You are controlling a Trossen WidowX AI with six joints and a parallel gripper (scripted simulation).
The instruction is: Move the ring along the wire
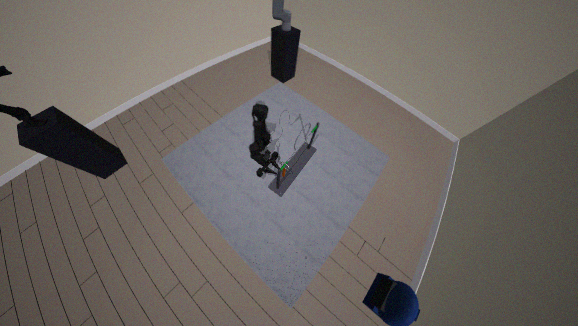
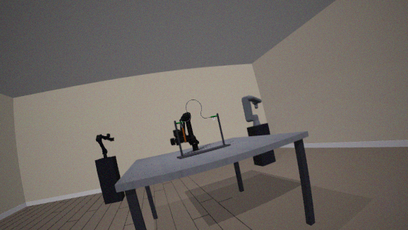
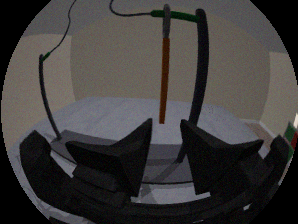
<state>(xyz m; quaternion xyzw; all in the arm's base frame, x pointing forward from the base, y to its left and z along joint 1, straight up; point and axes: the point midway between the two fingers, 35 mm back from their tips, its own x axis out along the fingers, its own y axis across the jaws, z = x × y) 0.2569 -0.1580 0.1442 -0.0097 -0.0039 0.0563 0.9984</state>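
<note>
One grey table [image 1: 230, 200] [image 2: 247, 148] [image 3: 100, 107] stands on four dark legs, and two dark pedestals are apart from it, at left and right in the exterior view, each with one arm on top. On the table there is one long base plate [image 1: 300, 162] [image 2: 205, 152] [image 3: 75, 142] with two posts; between their tops goes one curved wire [image 2: 193, 99] [image 3: 130, 15], with two green parts, one at each post. The working arm [image 1: 260, 130] [image 2: 191, 130], black, rises at the centre of the exterior view, then bends over and comes down toward its left post [image 2: 178, 139]. Its gripper [image 1: 278, 170] [image 2: 183, 135] [image 3: 166, 121] has two fingers, partly open, with nothing held. One ring [image 3: 167, 22] hangs on the green part at upper right of the wrist view, near the closer post. Its one orange handle [image 1: 284, 172] [image 2: 183, 134] [image 3: 164, 80] points down, and in the wrist view its lower end appears between the fingertips, just above them.
</note>
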